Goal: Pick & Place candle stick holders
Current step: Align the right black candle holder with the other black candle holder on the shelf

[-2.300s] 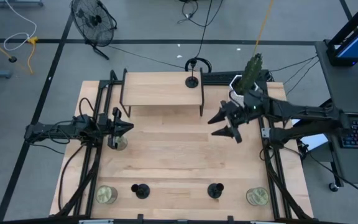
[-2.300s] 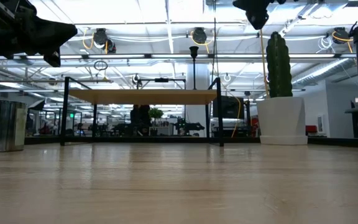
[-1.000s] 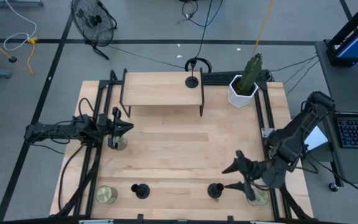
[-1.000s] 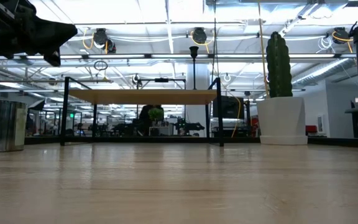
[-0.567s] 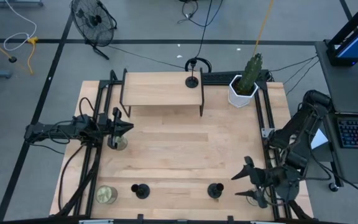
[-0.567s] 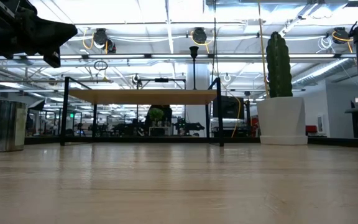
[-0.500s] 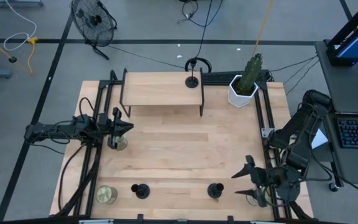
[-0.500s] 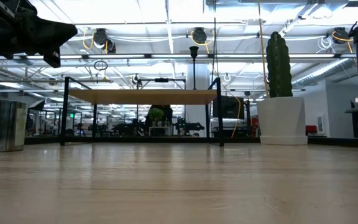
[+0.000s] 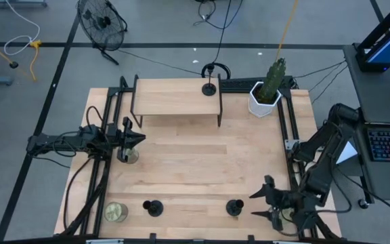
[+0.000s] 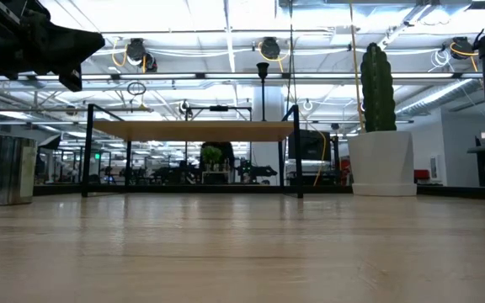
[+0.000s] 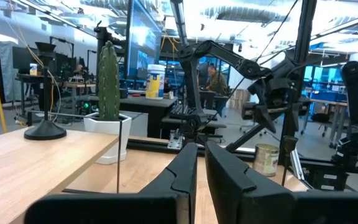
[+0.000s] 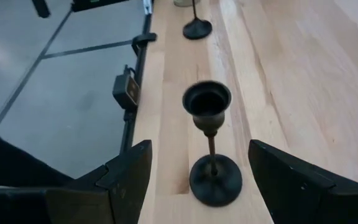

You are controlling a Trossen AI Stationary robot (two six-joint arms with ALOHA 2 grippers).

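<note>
Three holders show in the high view: one point(image 9: 209, 87) stands on the shelf point(image 9: 175, 97), seemingly placed, and two wait along the table's near edge point(image 9: 154, 207) point(image 9: 233, 207). The right gripper point(image 9: 265, 203), fingers wide apart, sits just beside the nearer of these; the left gripper point(image 9: 135, 139) hangs closed and empty near the shelf's left end, over a jar candle point(image 9: 131, 156).

Low view: the shelf holder point(image 10: 262, 93) stands upright on the raised board.

Left wrist view: its fingers point(image 11: 188, 168) are pressed together, holding nothing.

Right wrist view: a holder point(image 12: 211, 145) stands upright between the spread fingers point(image 12: 132, 171), untouched, the other point(image 12: 197, 25) beyond it. By my judgement one is done and two remain, with a grasp about to begin.
</note>
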